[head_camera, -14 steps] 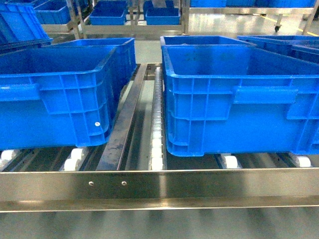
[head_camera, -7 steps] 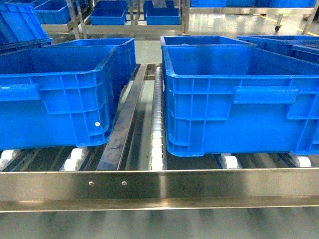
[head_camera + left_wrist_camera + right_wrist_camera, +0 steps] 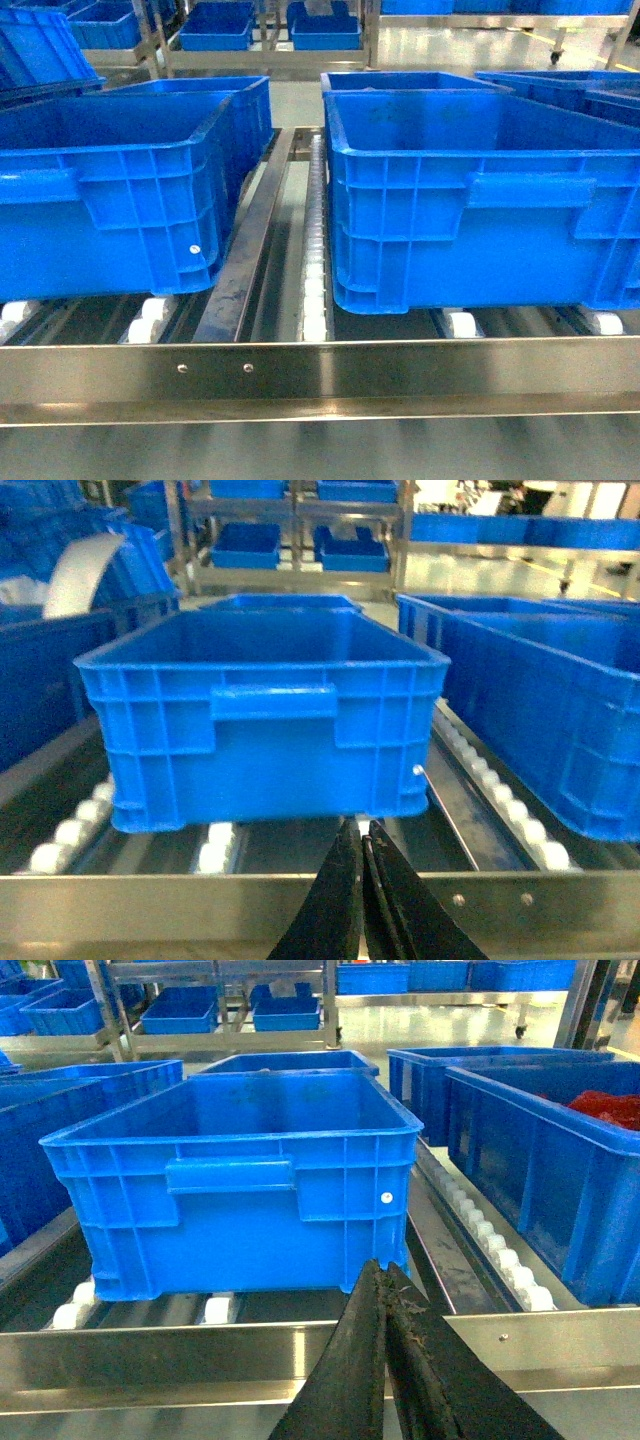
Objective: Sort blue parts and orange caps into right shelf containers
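Two large blue containers stand on the steel shelf, one at the left and one at the right; what shows of their insides looks bare. No blue parts or orange caps are in view. Neither gripper appears in the head view. In the left wrist view my left gripper is shut with nothing in it, just before the front rail and below a container. My right gripper is shut and empty too, over the rail in front of another container.
White rollers and a steel divider run between the two containers. Further to the right a crate holds something red. More blue crates sit on racks at the back.
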{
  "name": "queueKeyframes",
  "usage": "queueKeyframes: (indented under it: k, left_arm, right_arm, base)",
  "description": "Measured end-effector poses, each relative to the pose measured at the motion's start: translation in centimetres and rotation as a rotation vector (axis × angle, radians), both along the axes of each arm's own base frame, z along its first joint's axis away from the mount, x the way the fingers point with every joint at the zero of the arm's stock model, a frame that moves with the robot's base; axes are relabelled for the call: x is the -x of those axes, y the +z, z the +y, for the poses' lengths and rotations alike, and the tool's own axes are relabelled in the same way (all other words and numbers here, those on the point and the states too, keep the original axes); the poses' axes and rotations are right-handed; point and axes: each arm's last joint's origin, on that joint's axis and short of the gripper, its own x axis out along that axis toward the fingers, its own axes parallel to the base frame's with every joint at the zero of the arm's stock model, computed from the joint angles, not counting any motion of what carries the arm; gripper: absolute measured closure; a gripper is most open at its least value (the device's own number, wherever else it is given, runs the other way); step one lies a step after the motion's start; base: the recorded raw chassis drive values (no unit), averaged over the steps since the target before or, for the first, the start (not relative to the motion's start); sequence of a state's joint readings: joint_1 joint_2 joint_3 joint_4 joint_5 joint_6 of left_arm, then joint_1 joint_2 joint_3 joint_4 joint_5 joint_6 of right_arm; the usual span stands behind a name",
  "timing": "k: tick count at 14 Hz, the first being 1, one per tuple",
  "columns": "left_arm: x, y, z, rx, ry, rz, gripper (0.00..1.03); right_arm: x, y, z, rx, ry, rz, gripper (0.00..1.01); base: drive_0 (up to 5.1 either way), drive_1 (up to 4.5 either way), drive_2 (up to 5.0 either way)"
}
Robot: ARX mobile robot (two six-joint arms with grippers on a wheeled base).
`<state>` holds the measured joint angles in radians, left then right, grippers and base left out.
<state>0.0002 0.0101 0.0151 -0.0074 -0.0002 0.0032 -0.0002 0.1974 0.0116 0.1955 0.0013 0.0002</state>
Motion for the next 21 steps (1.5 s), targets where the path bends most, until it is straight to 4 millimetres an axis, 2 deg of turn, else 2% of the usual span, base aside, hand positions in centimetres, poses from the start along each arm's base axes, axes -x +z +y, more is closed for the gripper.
queueKeyframes:
  k: [3, 4, 8, 15, 16, 17, 21]
  left_arm:
    - [0.0, 0.0, 0.0, 0.000, 0.003, -0.003, 1.01]
    - [0.0, 0.0, 0.0, 0.000, -0.001, -0.004, 1.01]
    - [0.0, 0.0, 0.0, 0.002, 0.000, -0.003, 1.00]
    - [0.0, 0.0, 0.0, 0.002, 0.000, -0.003, 0.09]
    - [0.0, 0.0, 0.0, 0.000, 0.000, -0.003, 0.03]
    - [0.0, 0.0, 0.0, 0.001, 0.000, -0.003, 0.05]
    - [0.0, 0.0, 0.0, 0.001, 0.000, -0.003, 0.05]
  right_arm:
    - [1.0, -0.6, 0.0, 0.000, 0.003, 0.045, 0.99]
    - [1.3, 0.0, 0.0, 0.000, 0.002, -0.018, 0.99]
    - [1.2, -0.3, 0.0, 0.000, 0.001, 0.007, 0.99]
    - [1.2, -0.3, 0.0, 0.000, 0.001, 0.007, 0.08]
    - [1.2, -0.3, 0.0, 0.000, 0.001, 0.007, 0.01]
    - [1.2, -0.3, 0.0, 0.000, 0.001, 0.007, 0.04]
    - [1.2, -0.3, 0.0, 0.000, 0.001, 0.007, 0.03]
  base:
    - [0.0, 0.00, 0.0]
    - [0.0, 0.00, 0.0]
    - [0.0, 0.00, 0.0]
    - [0.0, 0.00, 0.0]
    - [0.0, 0.00, 0.0]
    - [0.0, 0.00, 0.0]
    - [0.0, 0.00, 0.0]
